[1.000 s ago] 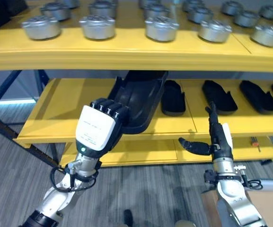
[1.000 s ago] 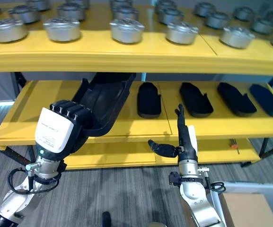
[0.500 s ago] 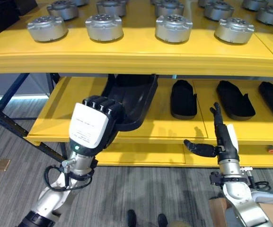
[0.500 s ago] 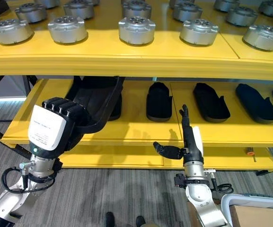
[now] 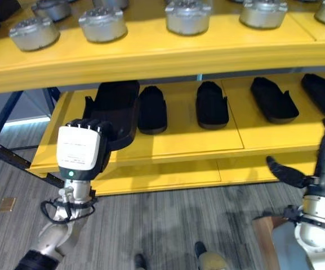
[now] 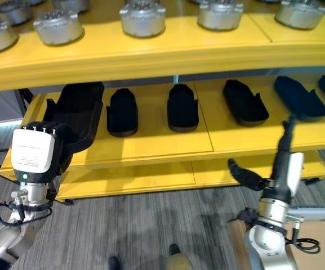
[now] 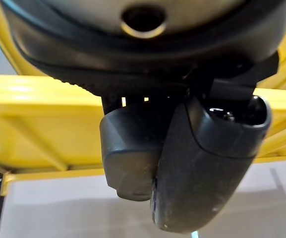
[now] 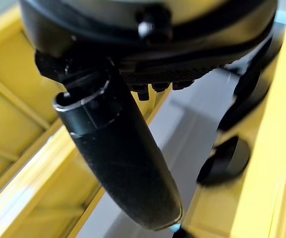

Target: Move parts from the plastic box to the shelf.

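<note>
Gripping the black part [image 5: 112, 112], the left hand [image 5: 82, 149] should slide it squarely onto the shelf [image 5: 179, 147] (right hand [image 6: 280, 169] open, idle).

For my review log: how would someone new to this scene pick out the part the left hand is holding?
On the yellow rack's middle shelf, a row of black parts lies. The held part is at the row's left end, with the left hand curled round its near end. Unlike the smaller, flat-lying neighbour, it is larger and overhangs the shelf's front edge.
</note>
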